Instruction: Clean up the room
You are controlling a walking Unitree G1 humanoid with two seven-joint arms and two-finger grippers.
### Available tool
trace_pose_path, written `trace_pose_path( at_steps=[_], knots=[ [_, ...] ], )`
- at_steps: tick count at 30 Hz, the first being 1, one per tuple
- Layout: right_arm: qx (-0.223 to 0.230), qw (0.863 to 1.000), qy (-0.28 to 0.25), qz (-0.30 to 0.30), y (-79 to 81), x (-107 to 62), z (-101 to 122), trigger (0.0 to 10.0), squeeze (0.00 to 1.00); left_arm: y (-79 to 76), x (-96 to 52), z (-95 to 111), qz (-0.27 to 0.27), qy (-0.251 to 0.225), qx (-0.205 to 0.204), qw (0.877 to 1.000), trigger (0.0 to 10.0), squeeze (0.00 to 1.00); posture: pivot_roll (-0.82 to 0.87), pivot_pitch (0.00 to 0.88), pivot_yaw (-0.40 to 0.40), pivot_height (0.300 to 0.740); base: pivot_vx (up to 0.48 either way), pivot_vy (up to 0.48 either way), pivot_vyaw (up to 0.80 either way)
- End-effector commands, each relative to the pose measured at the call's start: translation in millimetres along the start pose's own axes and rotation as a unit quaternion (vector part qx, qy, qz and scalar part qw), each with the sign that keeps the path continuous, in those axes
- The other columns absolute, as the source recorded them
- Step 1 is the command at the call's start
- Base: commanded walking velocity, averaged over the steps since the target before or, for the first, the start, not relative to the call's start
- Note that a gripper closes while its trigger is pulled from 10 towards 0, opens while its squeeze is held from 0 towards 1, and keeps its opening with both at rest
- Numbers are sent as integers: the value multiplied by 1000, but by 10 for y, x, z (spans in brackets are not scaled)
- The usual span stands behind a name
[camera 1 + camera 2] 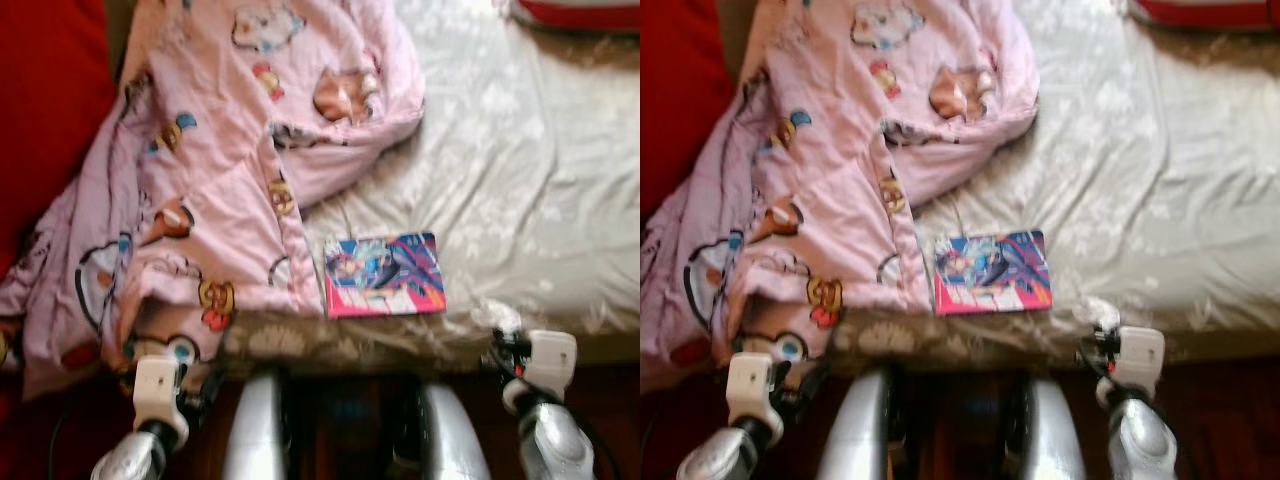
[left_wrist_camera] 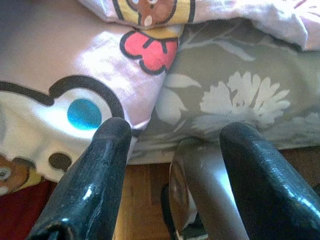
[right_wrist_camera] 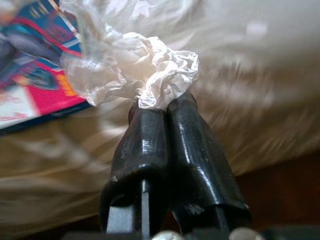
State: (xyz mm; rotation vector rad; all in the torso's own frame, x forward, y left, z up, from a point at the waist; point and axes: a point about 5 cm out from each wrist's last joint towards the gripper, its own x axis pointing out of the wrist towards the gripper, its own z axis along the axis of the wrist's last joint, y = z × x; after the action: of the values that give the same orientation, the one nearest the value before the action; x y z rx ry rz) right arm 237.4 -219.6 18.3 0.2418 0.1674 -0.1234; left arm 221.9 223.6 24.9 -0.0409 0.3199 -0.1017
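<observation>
Clearly the crumpled plastic wrapper [image 3: 131, 67] is the bit of rubbish being dealt with: the right gripper [image 3: 167, 107] has its two black fingers pressed together on one end of it, and the rest of the wad puffs out loose beyond the tips. It hangs just over the near edge of the bed [image 1: 520, 180], close beside the comic book [image 1: 384, 275], which lies flat on the floral sheet near that edge. Pinching only a corner makes sense for something so light and springy, though I'd judge the hold to be thin, and a quick swing might shake the wrapper free.

The left gripper [image 2: 172, 137] sits lower at the bed's edge with its jaws wide apart and nothing between them; one finger [image 2: 95, 175] nearly touches the hem of the pink cartoon blanket [image 1: 210, 190], which is heaped over the left side of the bed. The blanket's edge overlaps the sheet just beside the book. My guess is the wrapper goes to a bin first, with book and blanket left for after.
</observation>
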Motion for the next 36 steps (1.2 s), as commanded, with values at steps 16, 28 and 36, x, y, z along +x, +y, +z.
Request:
trace_pose_path(
  at_steps=[16, 28, 36],
  knots=[
    [11, 984, 175, -33, -49, -90, -646, 10000, 0, 173, 106, -569, 39, 122, -15, 992, 10000, 0, 89, 1, 50, 687, 0, 0, 0],
    [11, 956, 267, -118, -293, -289, -894, 10000, 0, 475, -282, -1000, 95, 241, -36, 965, 10000, 0, 72, 0, 39, 740, 0, 0, 0],
    [41, 935, 316, -156, -332, -494, -1079, 10000, 0, 511, -480, -1173, 113, 289, -41, 950, 10000, 0, 55, 0, 52, 740, 0, 0, 0]
  ],
)
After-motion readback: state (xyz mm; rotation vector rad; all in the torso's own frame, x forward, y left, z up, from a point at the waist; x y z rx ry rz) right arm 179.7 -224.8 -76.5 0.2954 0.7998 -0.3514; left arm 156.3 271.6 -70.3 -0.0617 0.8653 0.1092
